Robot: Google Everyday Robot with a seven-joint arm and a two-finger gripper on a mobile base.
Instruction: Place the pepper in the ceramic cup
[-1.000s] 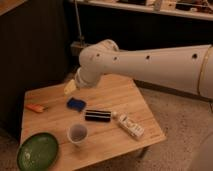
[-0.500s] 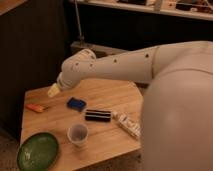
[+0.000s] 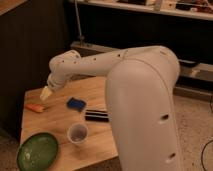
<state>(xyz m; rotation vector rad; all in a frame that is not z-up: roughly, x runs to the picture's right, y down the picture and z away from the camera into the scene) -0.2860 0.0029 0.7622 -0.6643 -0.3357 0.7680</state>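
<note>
Dark shelving backs a small wooden table. Take the ceramic cup, upright near the front edge, as landmark. The pepper lies on bare wood well to its upper left, close to the table's left edge. The gripper hangs just above and right of the pepper; whether it is spread or closed cannot be told. A blue block sits behind the cup, a black bar behind-right and a green plate front-left. Bare wood runs between pepper and cup.
</note>
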